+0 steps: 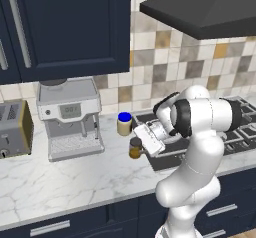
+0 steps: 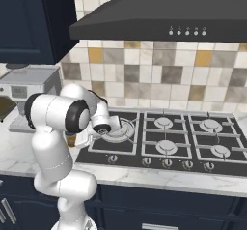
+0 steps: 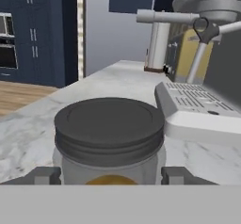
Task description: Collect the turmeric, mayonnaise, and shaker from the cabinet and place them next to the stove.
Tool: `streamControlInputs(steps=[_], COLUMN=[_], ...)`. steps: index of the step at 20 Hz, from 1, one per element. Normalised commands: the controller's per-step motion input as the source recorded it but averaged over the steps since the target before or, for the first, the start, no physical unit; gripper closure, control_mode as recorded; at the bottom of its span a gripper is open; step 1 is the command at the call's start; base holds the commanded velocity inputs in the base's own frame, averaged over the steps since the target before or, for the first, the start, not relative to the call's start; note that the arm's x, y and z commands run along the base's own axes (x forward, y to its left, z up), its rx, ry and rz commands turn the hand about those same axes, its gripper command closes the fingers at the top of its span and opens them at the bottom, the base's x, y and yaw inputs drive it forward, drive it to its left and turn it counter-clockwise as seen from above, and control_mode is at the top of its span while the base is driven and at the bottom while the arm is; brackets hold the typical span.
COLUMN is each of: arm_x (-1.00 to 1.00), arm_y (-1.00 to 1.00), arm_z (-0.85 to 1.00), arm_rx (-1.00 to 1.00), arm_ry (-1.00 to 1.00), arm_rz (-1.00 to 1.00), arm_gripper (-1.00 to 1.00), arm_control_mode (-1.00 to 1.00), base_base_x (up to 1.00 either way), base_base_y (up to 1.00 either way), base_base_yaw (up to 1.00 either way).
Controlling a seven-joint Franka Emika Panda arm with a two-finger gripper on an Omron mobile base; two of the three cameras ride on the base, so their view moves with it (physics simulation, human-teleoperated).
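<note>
Glass turmeric jar (image 3: 109, 138), small, with a ridged dark lid and orange-yellow contents, stands upright on the white marble counter (image 1: 60, 182) just left of the black gas stove (image 2: 164, 137). Gripper (image 3: 109, 175) straddles it, a finger on each side; actual contact cannot be told.

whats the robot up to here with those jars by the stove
The arm is bent low over the counter just left of the stove, with its gripper around the turmeric jar, one finger on each side of it. The jar stands upright on the counter. The mayonnaise already stands a little behind it, beside the stove's edge and near the coffee machine. The cabinet door above is closed.
</note>
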Motion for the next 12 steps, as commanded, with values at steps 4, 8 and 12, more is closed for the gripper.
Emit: streamControlInputs(steps=[4, 8, 12], arm_x=[0.00, -0.01, -0.10], arm_y=[0.00, -0.01, -0.05], arm_z=[-0.17, 0.04, 0.20], arm_rx=[-0.01, 0.00, 0.00], arm_ry=[-0.04, -0.01, 0.00], arm_rz=[0.00, 0.00, 0.00], arm_gripper=[-1.00, -1.00, -1.00], arm_control_mode=[-1.00, -1.00, -1.00], base_base_x=[0.00, 0.00, 0.00], base_base_y=[0.00, 0.00, 0.00], base_base_yaw=[0.00, 0.00, 0.00])
